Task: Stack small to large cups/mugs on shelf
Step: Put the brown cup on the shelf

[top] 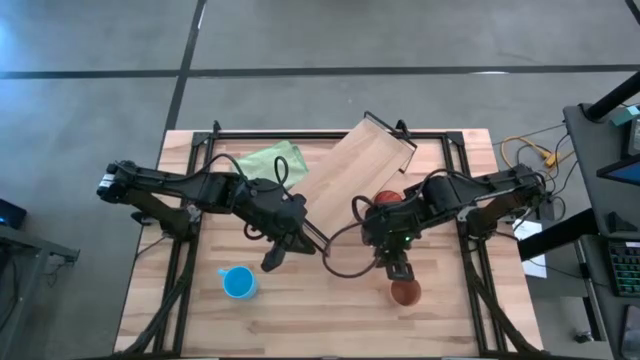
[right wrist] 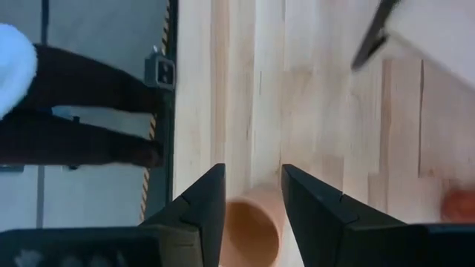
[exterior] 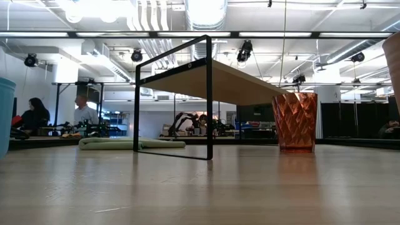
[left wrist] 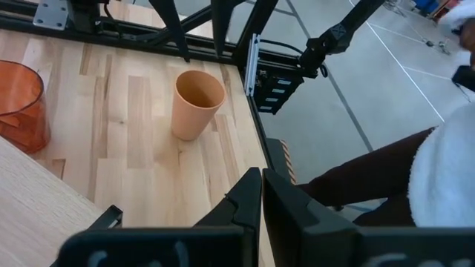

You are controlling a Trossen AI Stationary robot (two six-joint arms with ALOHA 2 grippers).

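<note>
Parted fingers mark the right gripper [top: 399, 268], which hangs above the orange-brown cup [top: 404, 292] near the table's front edge; nothing is held between them. Its own wrist view shows the two dark fingers [right wrist: 204, 204] spread with the cup's open mouth [right wrist: 251, 231] just below and between them, though whether a fingertip touches the rim is hard to tell from that angle.

From overhead, the translucent red tumbler [top: 388, 199] peeks out from behind this arm, close to the near end of the shelf [top: 350, 170]. The low view alone shows the tumbler [exterior: 295, 122] standing upright on the table beside the shelf [exterior: 231, 81], and the shelf's black wire legs lifting the light-wood board off the surface.

Farther left, the left gripper [top: 274, 257] sits high over the table with its fingers [left wrist: 249, 200] pressed together and empty. Its wrist view takes in the orange-brown cup [left wrist: 197, 104] upright on the bare wood and the red tumbler [left wrist: 18, 104] well apart from it. The blue cup [top: 238, 283] stands just beside this gripper, toward the front left. A pale green cloth [top: 270, 162] lies behind the left arm, next to the shelf.
</note>
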